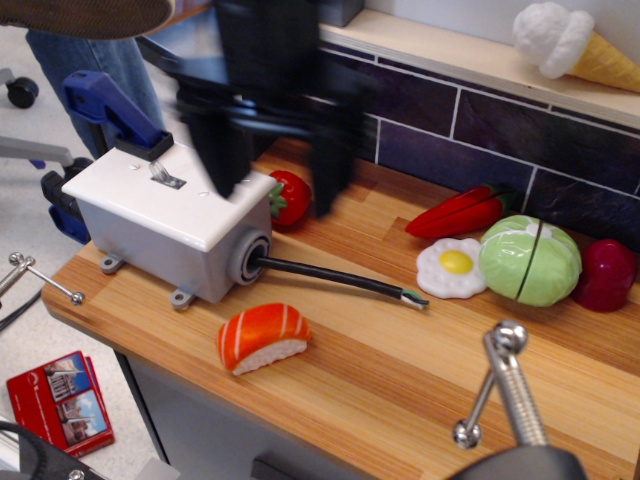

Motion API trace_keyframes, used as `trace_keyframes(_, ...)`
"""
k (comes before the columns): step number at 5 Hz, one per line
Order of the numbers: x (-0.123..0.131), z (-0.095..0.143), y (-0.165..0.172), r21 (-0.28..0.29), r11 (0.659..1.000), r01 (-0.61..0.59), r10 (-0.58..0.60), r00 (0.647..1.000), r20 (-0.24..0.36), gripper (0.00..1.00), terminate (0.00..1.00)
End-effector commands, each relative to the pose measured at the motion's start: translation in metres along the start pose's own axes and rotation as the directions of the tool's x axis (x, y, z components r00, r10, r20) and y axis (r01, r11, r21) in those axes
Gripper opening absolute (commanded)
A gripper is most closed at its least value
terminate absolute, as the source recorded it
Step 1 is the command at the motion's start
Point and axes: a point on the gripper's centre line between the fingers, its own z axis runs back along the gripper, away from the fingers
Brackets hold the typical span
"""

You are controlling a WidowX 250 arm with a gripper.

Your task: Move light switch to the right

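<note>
Gripper (272,180), motion-blurred, with fingers spread apart and holding nothing, above the right end of the grey box (170,235) at the table's (400,370) left edge. The switch (163,172) stands on the box's white top, left of the gripper. Black cable (335,280) runs right; sushi (262,337) lies nearer.

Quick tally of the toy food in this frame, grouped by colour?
Red: 3 - strawberry, chili pepper, dark red piece
Orange and white: 1 - salmon sushi
White and yellow: 1 - fried egg
Green: 1 - cabbage
White and tan: 1 - ice cream cone
Total: 7
</note>
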Motion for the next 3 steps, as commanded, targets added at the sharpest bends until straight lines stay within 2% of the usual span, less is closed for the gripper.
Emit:
trace_keyframes(1, 0.012, 0.003, 0.044, 0.013, 1.0, -0.009, 0.009, 0.999, 0.033, 1.0, 0.0)
trace_keyframes(3, 0.029, -0.008, 0.081, 0.047, 0.998, 0.053, -0.055, 0.997, 0.061, 1.0, 0.0)
